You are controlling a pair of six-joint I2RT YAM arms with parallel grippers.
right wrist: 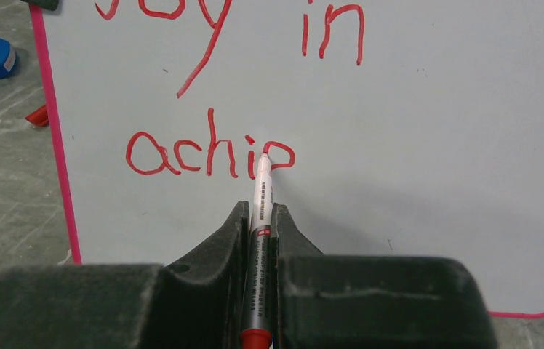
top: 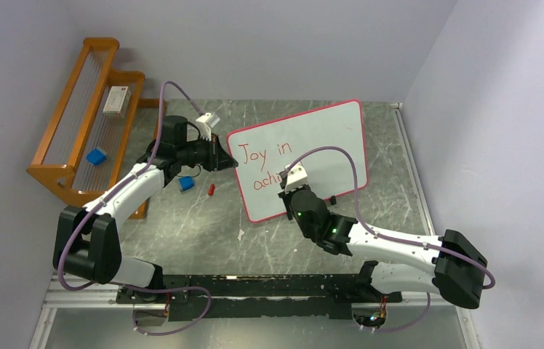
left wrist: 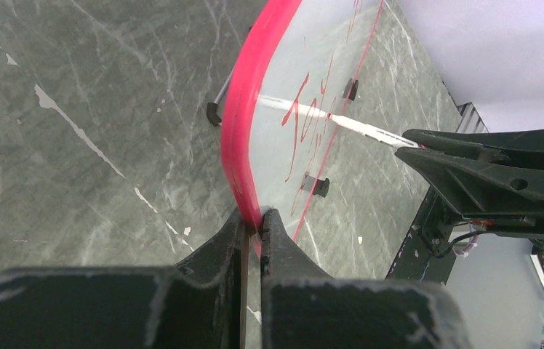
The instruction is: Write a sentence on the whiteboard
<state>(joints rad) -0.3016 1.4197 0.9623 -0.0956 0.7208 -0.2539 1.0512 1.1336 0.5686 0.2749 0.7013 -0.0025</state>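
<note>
**Desk:** The whiteboard (top: pixel 327 138): smooth white face, slight sheen, glossy pink-red rim. And the tabletop (top: pixel 196 233)?

**Photographer:** Grey, marble-veined, dull. The left hand (left wrist: pixel 257 222) and right hand (right wrist: pixel 260 211): matt black plastic, edges scuffed pale. The marker (right wrist: pixel 262 193): smooth white plastic. The rack (top: pixel 57 182): varnished orange wood.

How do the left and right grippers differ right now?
The left gripper is shut on the whiteboard at its pink edge; the right gripper is shut on a marker. The left sits at the board's side, the right over its face, marker tip on the writing. Both are closed.
</note>
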